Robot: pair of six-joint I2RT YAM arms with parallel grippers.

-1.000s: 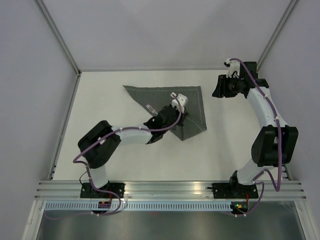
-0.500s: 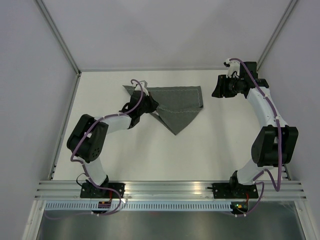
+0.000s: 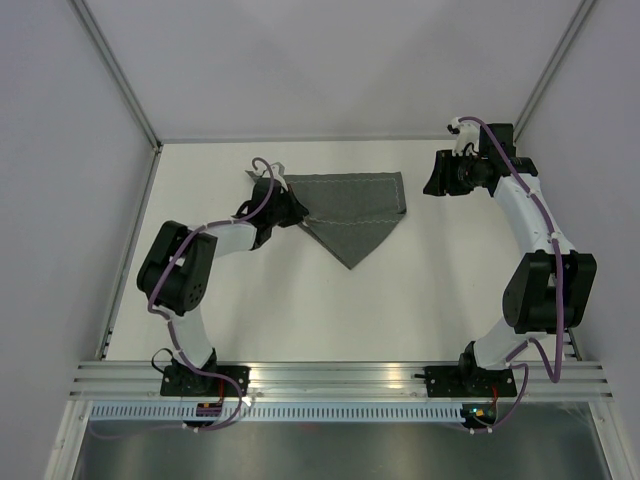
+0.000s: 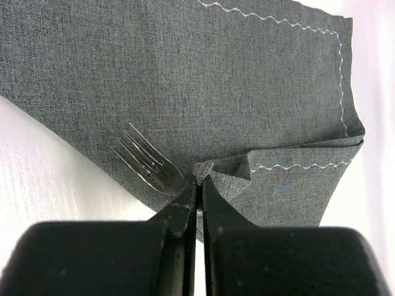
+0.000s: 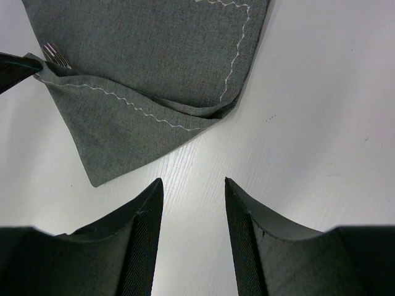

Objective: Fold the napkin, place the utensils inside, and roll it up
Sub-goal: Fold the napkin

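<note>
White tabletop carried everything, with pale walls rising round its far and side edges. On its far middle lay the napkin, a dark grey cloth folded into a rough triangle: its straight edge ran along the far side and its point aimed back toward the arm bases. A pale zigzag stitch followed the hem. In the wrist views one flap lay doubled over the layer beneath, its stitched edge running from partway down the napkin's left edge across to the right corner.

From the near left, the left arm reached out low across the tabletop to the napkin's slanting left edge. There the left tool was clenched tight, its two dark fingers pressed together on a small bunched pinch of the napkin where the folded flap began.

Well apart from the cloth, on the far right, the right tool hung above bare tabletop. Its jaws stood released, with nothing between them and white surface showing through the gap.

Smallest was the fork, lying on the napkin just beside the left tool's fingertips. Its silver tines pointed away from the tool, and the folded flap hid its handle.
</note>
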